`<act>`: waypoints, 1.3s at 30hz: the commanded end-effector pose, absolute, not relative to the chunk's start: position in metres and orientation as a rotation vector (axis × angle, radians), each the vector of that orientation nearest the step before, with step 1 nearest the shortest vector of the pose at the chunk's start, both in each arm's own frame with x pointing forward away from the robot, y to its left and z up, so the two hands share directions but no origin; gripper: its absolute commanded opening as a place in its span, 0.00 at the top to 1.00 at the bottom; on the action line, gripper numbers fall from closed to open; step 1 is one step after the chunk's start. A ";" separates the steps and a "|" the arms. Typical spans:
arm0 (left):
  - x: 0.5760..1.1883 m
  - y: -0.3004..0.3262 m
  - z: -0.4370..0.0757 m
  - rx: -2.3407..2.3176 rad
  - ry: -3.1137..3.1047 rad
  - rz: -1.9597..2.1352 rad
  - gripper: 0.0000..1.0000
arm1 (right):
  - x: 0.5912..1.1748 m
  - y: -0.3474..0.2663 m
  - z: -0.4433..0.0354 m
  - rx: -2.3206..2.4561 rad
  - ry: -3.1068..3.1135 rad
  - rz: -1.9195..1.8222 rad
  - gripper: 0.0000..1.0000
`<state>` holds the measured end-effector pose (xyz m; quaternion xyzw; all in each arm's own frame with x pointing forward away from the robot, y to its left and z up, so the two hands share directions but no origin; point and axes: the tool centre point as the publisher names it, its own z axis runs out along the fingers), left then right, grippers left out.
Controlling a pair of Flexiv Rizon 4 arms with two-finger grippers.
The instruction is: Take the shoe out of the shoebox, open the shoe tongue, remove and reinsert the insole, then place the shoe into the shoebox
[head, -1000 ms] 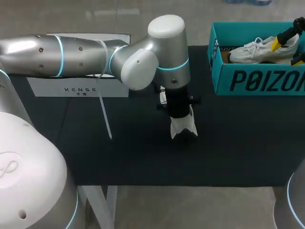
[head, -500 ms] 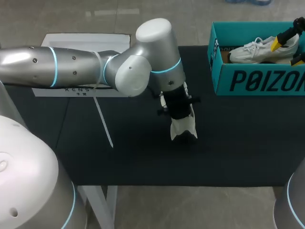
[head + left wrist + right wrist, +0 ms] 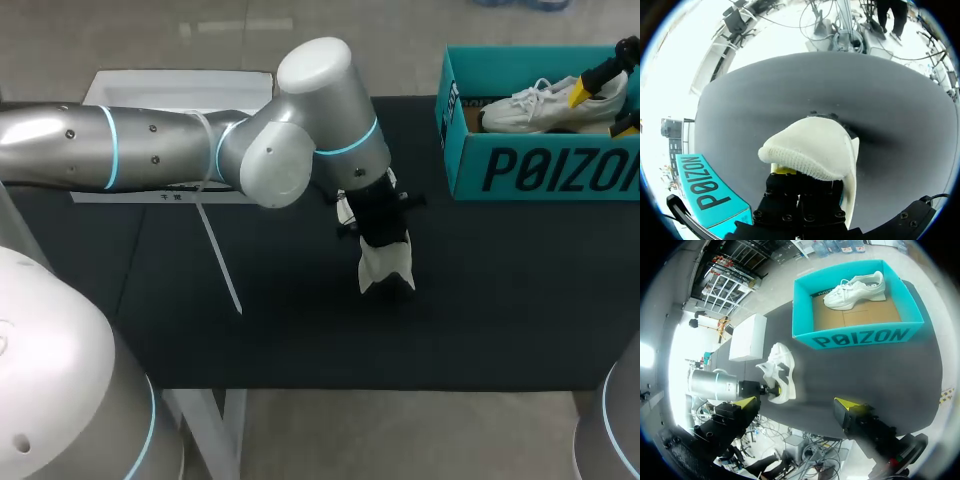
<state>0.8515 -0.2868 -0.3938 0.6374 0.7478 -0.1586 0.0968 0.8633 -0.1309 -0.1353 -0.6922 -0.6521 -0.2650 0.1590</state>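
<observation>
— Left gripper [image 3: 799, 175]: what is it doing?

— It is clamping a white shoe [image 3: 810, 147] between its fingers. One yellow tip is peeking out just under the knitted fabric, and the shoe is covering most of the gripper in its own wrist view.

— Where is that shoe sitting?

— It is hanging over the middle of the black mat [image 3: 250, 330], well apart from the shoebox [image 3: 860, 337]. I cannot tell whether it is touching the mat.

— And the right gripper [image 3: 795, 404]?

— It is standing wide open, gripping nothing. In the head view it is hovering over the right end of the teal shoebox.

— Is anything lying in the box?

— A second shoe [image 3: 855, 289], white and laced, is lying on its side along the far wall on the brown cardboard floor.

— Any writing?

— Large dark letters are running across the front wall of the shoebox, and a small label is showing on its left end wall. A white box [image 3: 180, 85] at the back left corner is carrying small dark print on its front, mostly hidden behind the left arm [image 3: 150, 150].
</observation>
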 end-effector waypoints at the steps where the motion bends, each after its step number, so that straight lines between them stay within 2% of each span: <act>1: 0.854 -0.282 -0.384 1.897 2.187 -0.400 1.00 | 0.864 -0.131 -0.136 -1.979 -1.865 -0.755 0.00; 8: 0.867 -0.273 -0.369 1.927 2.160 -0.216 1.00 | 0.864 -0.131 -0.136 -1.979 -1.865 -0.755 0.00; 15: 0.870 -0.268 -0.384 1.999 2.175 -0.055 1.00 | 0.864 -0.131 -0.136 -1.979 -1.865 -0.755 0.00; 27: 0.864 -0.282 -0.413 1.945 2.219 -0.138 1.00 | 0.864 -0.131 -0.136 -1.979 -1.865 -0.755 0.00; 33: 0.868 -0.290 -0.400 1.827 2.270 -0.301 1.00 | 0.864 -0.131 -0.136 -1.979 -1.865 -0.755 0.00; 39: 0.864 -0.287 -0.386 1.889 2.256 -0.294 1.00 | 0.864 -0.131 -0.136 -1.979 -1.865 -0.755 0.00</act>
